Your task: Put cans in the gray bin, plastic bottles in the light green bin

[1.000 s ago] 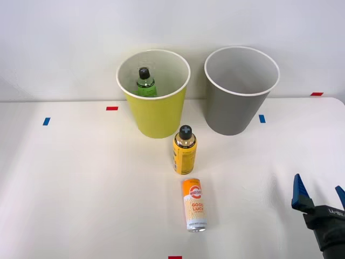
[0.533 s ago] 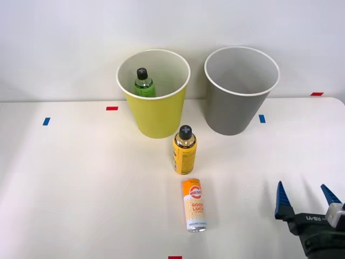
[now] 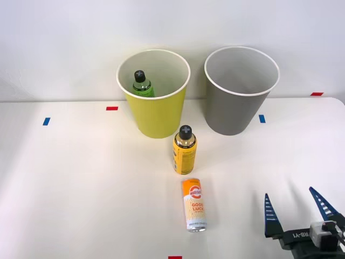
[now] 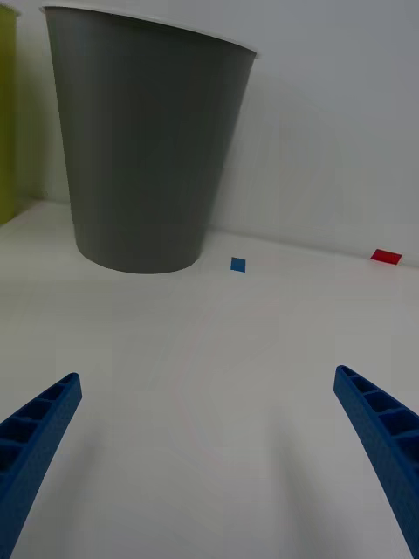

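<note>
The orange-and-cream can (image 3: 194,205) lies on its side on the white table, silver end toward me. Just behind it a yellow-orange bottle (image 3: 184,150) with a black cap stands upright. A green bottle (image 3: 142,85) rests inside the light green bin (image 3: 155,116) at the back. To that bin's right stands the gray bin (image 3: 236,108), (image 4: 148,148), with nothing showing inside it. My right gripper (image 3: 295,208), (image 4: 209,454) hovers low at the table's front right, open, with nothing between its fingers, well to the right of the can.
Small red tape marks (image 3: 112,108) and blue tape marks (image 3: 262,118) dot the white table (image 3: 81,189). A white wall rises close behind the bins. A blue mark (image 4: 237,264) and a red mark (image 4: 385,256) lie past the gripper.
My right gripper has moved left and toward the table's front edge, still open. The green bottle has settled a little deeper in the light green bin.
</note>
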{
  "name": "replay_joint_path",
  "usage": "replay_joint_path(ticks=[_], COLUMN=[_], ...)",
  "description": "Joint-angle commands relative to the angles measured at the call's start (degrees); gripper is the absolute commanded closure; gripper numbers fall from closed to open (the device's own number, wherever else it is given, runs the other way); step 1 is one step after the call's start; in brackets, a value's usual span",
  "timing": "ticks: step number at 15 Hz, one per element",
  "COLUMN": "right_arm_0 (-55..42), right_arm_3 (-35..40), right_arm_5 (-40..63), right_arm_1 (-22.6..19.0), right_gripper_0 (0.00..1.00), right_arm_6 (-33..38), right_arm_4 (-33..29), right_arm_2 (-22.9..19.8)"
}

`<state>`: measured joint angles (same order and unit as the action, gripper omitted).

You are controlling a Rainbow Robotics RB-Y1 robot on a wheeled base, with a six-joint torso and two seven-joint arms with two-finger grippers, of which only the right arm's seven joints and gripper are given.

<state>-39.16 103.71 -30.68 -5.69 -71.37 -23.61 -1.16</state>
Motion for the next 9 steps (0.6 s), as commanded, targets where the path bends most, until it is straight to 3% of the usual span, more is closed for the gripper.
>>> replay_joint_path(ticks=[1,5,9], right_arm_0=[-1.4,-1.5,-4.8], right_arm_3=[-1.1,-6.3,-6.2], right_arm_5=[-1.1,-6.5,-7.9], right_arm_1=[0.1,0.2,0.2], right_gripper_0=[0.00,0.00,0.00], right_arm_6=[-1.2,-0.9,-0.5], right_arm_4=[2.2,6.6,15.0], right_arm_2=[0.5,0.7,5.2])
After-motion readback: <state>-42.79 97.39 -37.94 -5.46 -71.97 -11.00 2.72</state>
